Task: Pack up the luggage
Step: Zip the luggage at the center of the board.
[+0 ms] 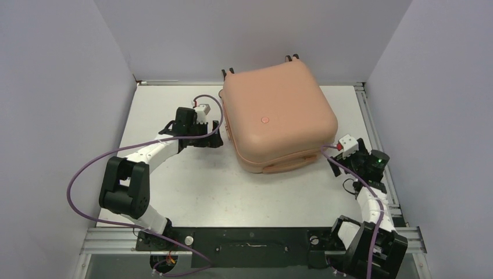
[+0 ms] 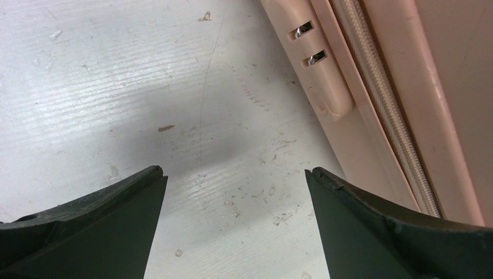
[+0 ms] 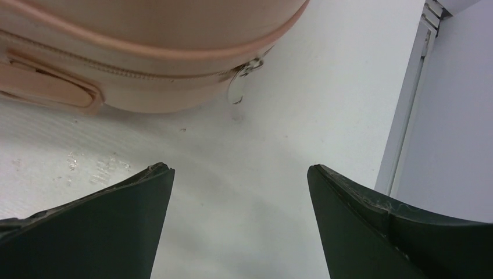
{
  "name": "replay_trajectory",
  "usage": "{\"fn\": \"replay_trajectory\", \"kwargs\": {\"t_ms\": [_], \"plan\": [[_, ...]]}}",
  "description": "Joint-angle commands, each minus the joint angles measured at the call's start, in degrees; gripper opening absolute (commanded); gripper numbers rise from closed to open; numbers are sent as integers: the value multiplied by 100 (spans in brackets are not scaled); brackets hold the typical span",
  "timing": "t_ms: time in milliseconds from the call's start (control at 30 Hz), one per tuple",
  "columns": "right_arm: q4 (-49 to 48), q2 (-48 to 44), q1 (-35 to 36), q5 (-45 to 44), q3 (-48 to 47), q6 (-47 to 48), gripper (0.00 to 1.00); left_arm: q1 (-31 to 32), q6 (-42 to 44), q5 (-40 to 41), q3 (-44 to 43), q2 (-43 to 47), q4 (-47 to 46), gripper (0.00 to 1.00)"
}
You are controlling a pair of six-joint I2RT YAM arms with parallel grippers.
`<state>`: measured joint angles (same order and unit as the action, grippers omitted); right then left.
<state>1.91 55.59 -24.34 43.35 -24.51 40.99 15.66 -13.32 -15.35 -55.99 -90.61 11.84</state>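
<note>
We see the small peach-pink hard-shell suitcase with rounded corners (image 1: 279, 116) lying flat and closed on the white counter (image 1: 192, 186), broad shell up, turned slightly askew to the counter's edges. It fills the counter's far half, right of centre. Its small black wheels (image 1: 292, 57) stick out at the counter's back edge. A tiny red round logo (image 1: 265, 120) sits near the middle of the top shell. The peach zipper (image 2: 383, 104) round the seam is shut wherever we can see it, and a metal zipper pull (image 3: 238, 81) hangs at the corner nearest the counter's right edge.
</note>
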Motion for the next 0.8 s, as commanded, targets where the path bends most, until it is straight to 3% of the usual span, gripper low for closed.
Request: {"fn": "replay_trajectory", "kwargs": {"t_ms": [0, 200, 567, 700, 767], "plan": [[-2734, -115, 345, -591, 716, -557, 86, -14, -48, -143, 0, 148, -278, 96], [-4506, 575, 699, -1052, 1086, -1191, 78, -28, -45, -168, 19, 106, -287, 96], [-5965, 1944, 1546, -2202, 1162, -851, 74, -79, -39, -162, 10, 37, -293, 96], [-6175, 2156, 1564, -2182, 1109, -903, 61, -97, -39, -169, 13, 21, -287, 96], [-6275, 2158, 1570, -2106, 1155, -896, 42, -106, -36, -170, 17, 5, -287, 96]]}}
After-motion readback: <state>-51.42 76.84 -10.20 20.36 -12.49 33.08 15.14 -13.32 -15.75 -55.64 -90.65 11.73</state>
